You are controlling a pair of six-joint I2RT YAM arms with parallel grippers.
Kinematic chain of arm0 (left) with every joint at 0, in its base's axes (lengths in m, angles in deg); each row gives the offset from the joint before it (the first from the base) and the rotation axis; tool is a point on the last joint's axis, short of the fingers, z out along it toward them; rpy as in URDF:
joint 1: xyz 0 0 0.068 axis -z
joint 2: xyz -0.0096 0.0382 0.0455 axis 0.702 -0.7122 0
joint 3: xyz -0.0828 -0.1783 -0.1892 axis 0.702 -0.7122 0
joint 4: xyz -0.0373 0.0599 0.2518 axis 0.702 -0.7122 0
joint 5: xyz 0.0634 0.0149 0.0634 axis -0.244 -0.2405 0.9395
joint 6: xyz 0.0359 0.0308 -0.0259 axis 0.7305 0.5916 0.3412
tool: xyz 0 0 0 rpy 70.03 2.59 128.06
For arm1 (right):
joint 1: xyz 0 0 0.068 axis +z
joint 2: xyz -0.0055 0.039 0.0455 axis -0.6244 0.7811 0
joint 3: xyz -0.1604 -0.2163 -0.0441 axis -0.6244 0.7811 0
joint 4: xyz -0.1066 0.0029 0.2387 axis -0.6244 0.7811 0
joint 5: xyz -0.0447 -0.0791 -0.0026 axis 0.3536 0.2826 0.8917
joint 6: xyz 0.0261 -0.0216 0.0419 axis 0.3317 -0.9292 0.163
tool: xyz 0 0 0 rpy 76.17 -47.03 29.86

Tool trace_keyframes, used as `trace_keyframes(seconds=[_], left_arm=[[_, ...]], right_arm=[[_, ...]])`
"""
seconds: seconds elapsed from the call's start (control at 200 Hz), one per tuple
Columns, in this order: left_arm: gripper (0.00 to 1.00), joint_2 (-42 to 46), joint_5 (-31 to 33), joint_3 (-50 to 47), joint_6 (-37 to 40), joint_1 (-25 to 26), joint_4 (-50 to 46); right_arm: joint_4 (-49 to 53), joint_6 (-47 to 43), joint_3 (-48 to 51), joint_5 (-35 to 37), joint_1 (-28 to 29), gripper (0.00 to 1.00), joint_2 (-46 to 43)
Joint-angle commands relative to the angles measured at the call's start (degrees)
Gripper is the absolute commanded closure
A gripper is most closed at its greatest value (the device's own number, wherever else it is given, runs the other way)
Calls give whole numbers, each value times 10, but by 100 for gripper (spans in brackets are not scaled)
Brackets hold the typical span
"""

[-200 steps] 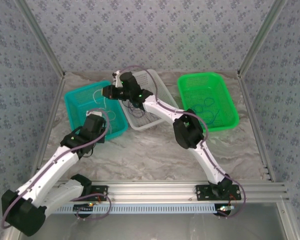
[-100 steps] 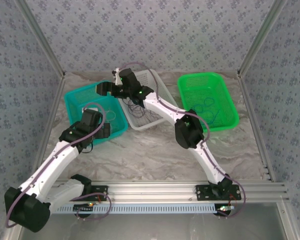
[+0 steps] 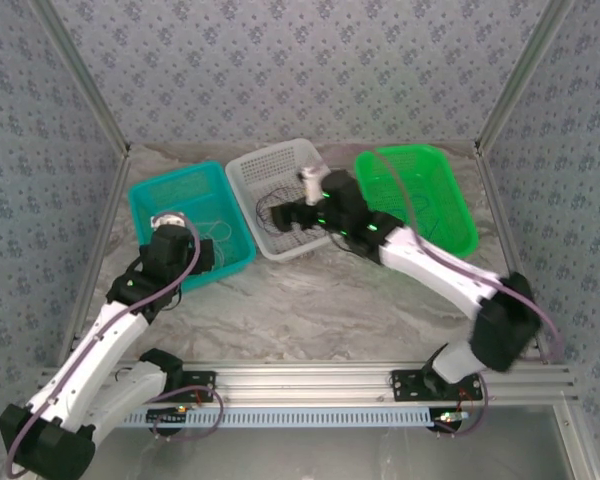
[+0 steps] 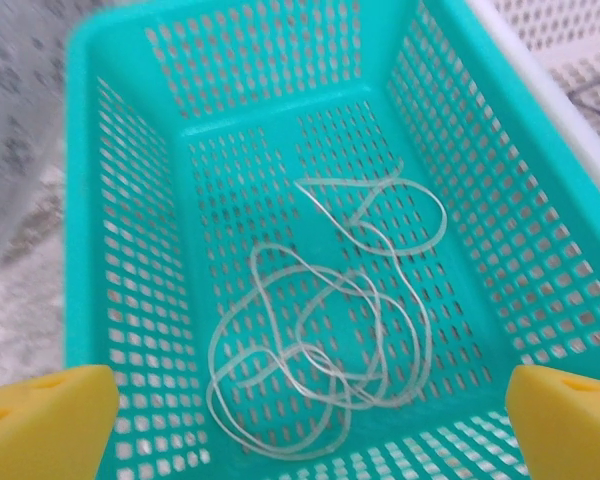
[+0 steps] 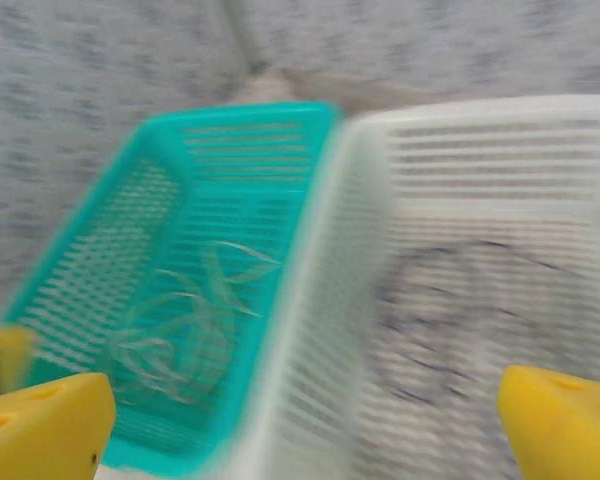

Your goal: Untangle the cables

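1. Along the counter's far edge, the pale cable (image 4: 320,330) lies loose in the teal basket (image 4: 130,300), apparently sorted.
2. The right tool (image 3: 282,216) has swung back from there over the white basket (image 3: 270,152) and its dark cable (image 3: 270,203), wide open and empty.
3. The left tool (image 4: 305,415), equally spread and empty, has retreated to the teal basket's near end.

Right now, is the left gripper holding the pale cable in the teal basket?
No: the pale cable lies loose on the floor of the teal basket, and the left gripper is open, gripping nothing.
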Motion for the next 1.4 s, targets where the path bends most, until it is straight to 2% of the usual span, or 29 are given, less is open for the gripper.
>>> trace_keyframes(seconds=[0.0, 0.145, 0.24, 0.355, 0.42, 0.61, 0.864, 1.019, 1.109, 1.394], left_arm=[[1, 25, 65, -28, 58, -5, 84], [1, 0, 62, -51, 78, -9, 138], [1, -16, 42, -96, 134, -11, 233], [1, -16, -32, -163, 155, -41, 356], [1, -18, -78, -185, 156, -67, 397], [1, -52, -139, -178, 162, -108, 417], [1, -69, -158, -194, 169, -141, 462], [1, -102, -200, -196, 158, -182, 505], [0, -141, -226, -199, 160, -200, 540], [1, -296, -268, -198, 192, -202, 676]], right_arm=[[-46, -111, 141, 143, -66, 0, -90], [-113, -162, 301, 173, -176, 0, -193], [-205, -169, 399, 164, -248, 0, -230], [-322, -139, 483, 114, -337, 0, -231], [-360, -131, 498, 93, -367, 0, -210], [-442, -159, 472, 87, -382, 0, -97], [-533, -164, 465, 82, -385, 0, 23], [-558, -161, 460, 71, -392, 0, 61], [-536, -153, 453, 61, -399, 0, 58], [-494, -145, 431, 21, -418, 0, 59]])
